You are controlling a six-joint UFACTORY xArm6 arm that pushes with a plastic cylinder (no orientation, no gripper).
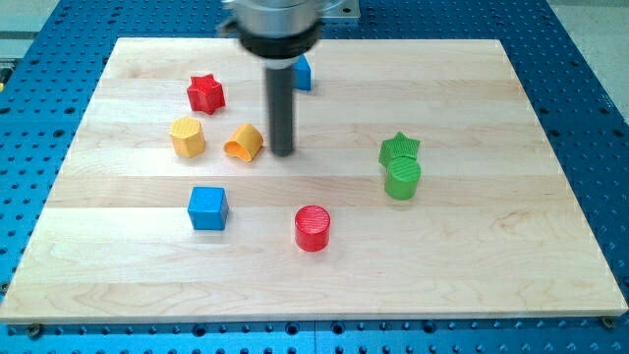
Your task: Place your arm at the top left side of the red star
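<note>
Red star [205,93] sits flat, my tip [284,152] well right.

We end in a straight, dark grey rod, smooth and round, even in width down to my tip [284,152]. Above it sits a wider black collar under a blurred silvery metal housing.

The tip [283,151] stands just right of the heart block [244,143], on the table [491,246]. The star [205,93] lies up-left of it, above the hexagon block [187,137]. A cube [207,207] sits below them.
</note>
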